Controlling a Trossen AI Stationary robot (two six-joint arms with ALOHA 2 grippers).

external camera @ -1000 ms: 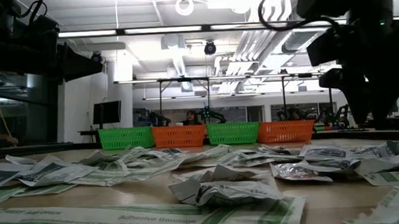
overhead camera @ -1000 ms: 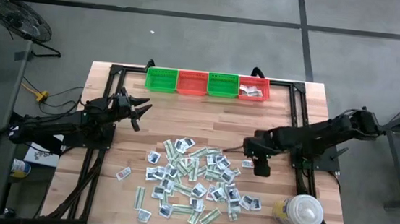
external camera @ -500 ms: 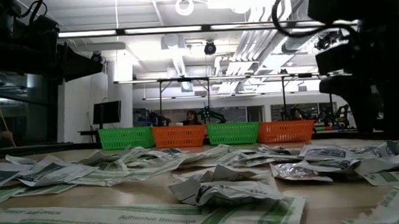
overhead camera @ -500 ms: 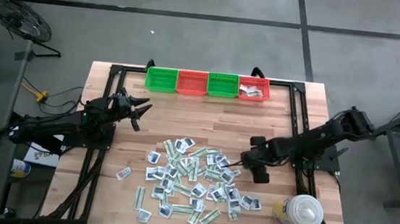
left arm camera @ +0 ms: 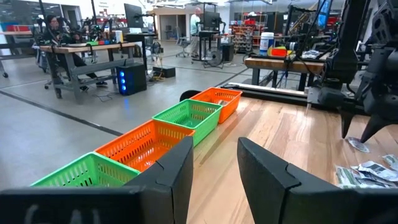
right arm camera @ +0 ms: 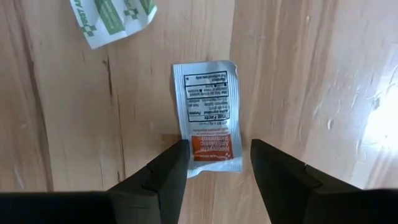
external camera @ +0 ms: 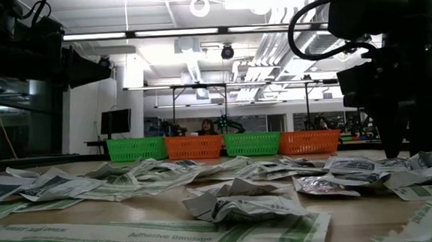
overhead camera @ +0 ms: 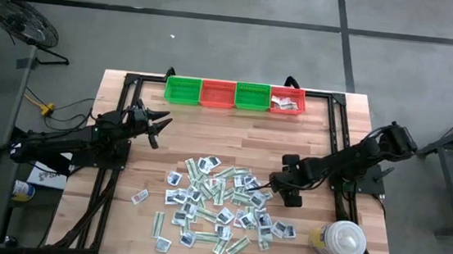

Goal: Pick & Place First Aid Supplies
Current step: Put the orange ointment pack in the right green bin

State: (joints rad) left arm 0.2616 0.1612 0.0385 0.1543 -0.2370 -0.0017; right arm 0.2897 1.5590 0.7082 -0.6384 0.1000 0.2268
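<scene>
The first aid supplies (overhead camera: pixel 220 204) lie flat in a loose pile on the near middle of the table: small white-grey squares and pale-green strips. My right gripper (overhead camera: pixel 276 186) is low at the pile's right edge, pointing down and open. In the right wrist view a white packet with an orange label (right arm camera: pixel 208 115) lies flat on the wood. Its labelled end (right arm camera: pixel 214 152) sits between my right gripper's fingers (right arm camera: pixel 168 171); I cannot tell whether they touch it. A pale-green strip (right arm camera: pixel 112 15) lies beyond it. My left gripper (overhead camera: pixel 159 125) hangs open above the table's left, clear of everything.
Four small baskets stand in a row along the far edge: green (overhead camera: pixel 183 90), orange (overhead camera: pixel 218 93), green (overhead camera: pixel 252 96) and red (overhead camera: pixel 287 102), the red one with a packet inside. A big white round lidded container (overhead camera: pixel 340 238) stands at the near right corner. Bare wood lies between pile and baskets.
My right gripper has come down at the pile's right edge; in the low view its fingers now reach the packets' level. My left arm has kept still.
</scene>
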